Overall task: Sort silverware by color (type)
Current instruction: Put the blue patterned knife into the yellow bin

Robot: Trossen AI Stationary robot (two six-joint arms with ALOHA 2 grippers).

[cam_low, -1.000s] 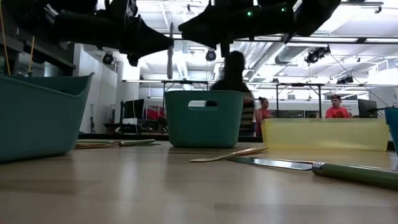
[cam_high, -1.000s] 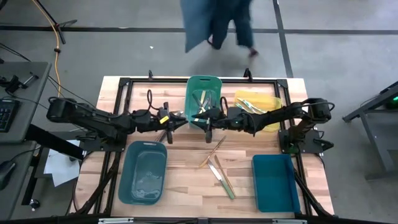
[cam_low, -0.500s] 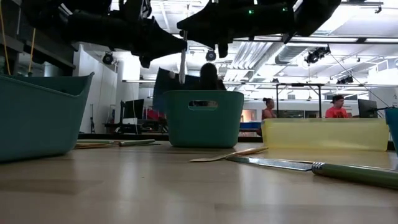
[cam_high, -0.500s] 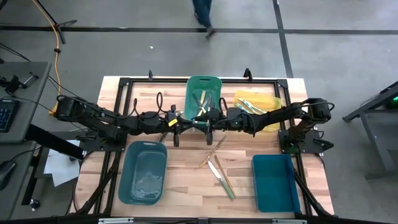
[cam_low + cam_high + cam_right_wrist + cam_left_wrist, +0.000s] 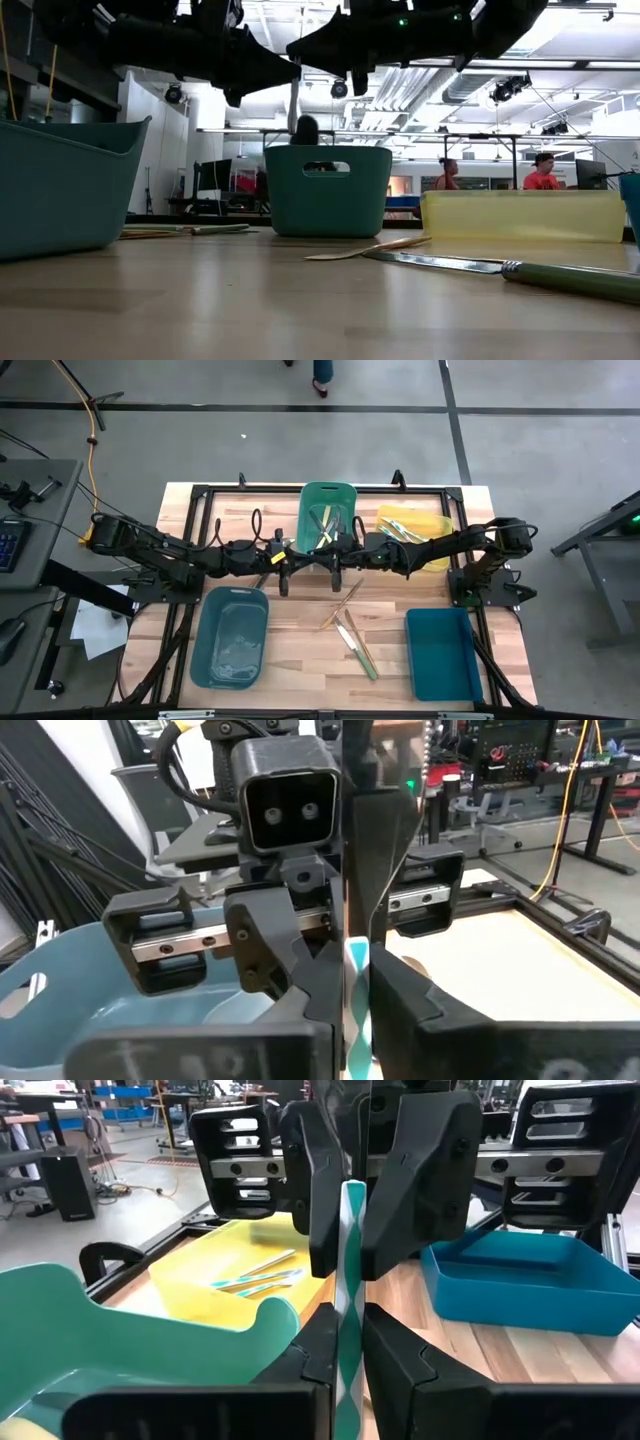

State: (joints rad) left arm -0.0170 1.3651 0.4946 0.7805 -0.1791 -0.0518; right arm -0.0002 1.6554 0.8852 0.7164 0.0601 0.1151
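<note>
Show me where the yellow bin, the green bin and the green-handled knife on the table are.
yellow bin (image 5: 436, 520): high view, bare floor near its right rim.
green bin (image 5: 328, 491): high view, far rim.
green-handled knife (image 5: 366, 662): high view, its handle.

Robotics lab, concrete floor (image 5: 200, 430), workbenches (image 5: 480, 150), people (image 5: 542, 172) behind

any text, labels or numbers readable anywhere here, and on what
None can be read.
The green bin, yellow bin and two blue bins show no labels or marks.
The teal-handled utensil held between both grippers is unmarked.
Screens and signs in the room behind the table are too blurred to read.
</note>
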